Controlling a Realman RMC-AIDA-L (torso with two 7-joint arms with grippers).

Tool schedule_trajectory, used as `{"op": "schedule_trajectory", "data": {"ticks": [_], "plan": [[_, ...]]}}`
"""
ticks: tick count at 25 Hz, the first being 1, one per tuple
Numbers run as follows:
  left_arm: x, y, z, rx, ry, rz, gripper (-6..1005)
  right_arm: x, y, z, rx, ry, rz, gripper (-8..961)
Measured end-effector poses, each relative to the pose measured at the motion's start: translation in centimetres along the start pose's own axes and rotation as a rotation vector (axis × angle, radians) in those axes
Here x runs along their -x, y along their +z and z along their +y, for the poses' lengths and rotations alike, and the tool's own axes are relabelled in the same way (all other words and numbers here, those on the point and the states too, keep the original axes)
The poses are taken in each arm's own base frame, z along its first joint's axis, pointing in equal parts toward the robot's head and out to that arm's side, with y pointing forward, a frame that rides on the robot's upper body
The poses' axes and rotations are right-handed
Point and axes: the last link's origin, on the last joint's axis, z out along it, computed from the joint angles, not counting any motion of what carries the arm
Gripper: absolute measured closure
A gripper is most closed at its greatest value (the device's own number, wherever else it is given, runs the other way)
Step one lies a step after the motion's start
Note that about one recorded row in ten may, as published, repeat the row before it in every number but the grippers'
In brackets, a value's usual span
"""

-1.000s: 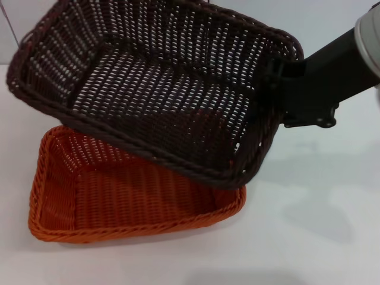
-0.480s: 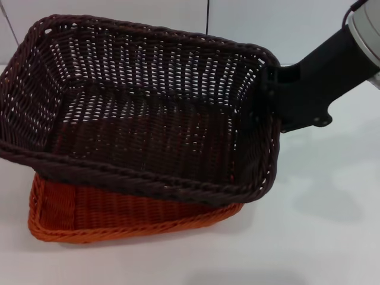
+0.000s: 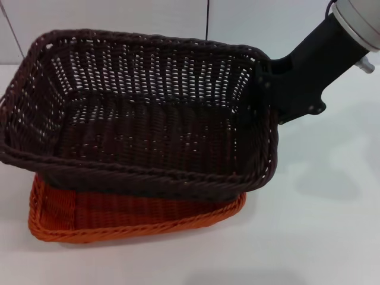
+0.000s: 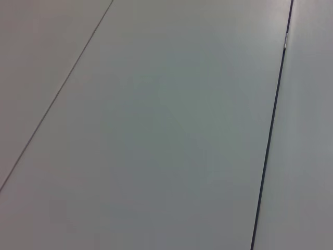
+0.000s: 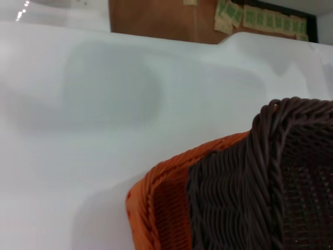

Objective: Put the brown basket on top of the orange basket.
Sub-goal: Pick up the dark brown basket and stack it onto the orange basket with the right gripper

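The brown basket [image 3: 142, 119] sits tilted over the orange basket [image 3: 119, 219], its right end held up by the right gripper and reaching past the orange basket's right edge. The orange basket rests on the white table [image 3: 320, 237].

The right gripper [image 3: 267, 89] is clamped on the brown basket's right short wall, at the braided rim. The left gripper is not in view.

Handling, as judged:
1. Open wicker is light and fairly stiff.
2. The braided rim is the strongest grip point; the open-weave walls flex and can snag fingers.
3. A 1-sided grip lets the free end sag, so level the basket before lowering.
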Motion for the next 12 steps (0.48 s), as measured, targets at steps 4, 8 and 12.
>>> {"op": "schedule_trajectory", "data": {"ticks": [4,8,12], "plan": [[-0.01,-0.05,-0.02,0.000,0.000,0.000,414,-0.17,0.03,0.14,0.015,-0.048,-0.003,829],[0.09,-0.22,-0.03,-0.003,-0.003,-0.002,414,-0.76,0.30,0.57,0.050,-0.070,-0.008,829],[0.53,-0.44,0.18,-0.006,-0.007,-0.010,414,-1.11,0.44,0.67,0.072,-0.078,-0.003,829]]}}
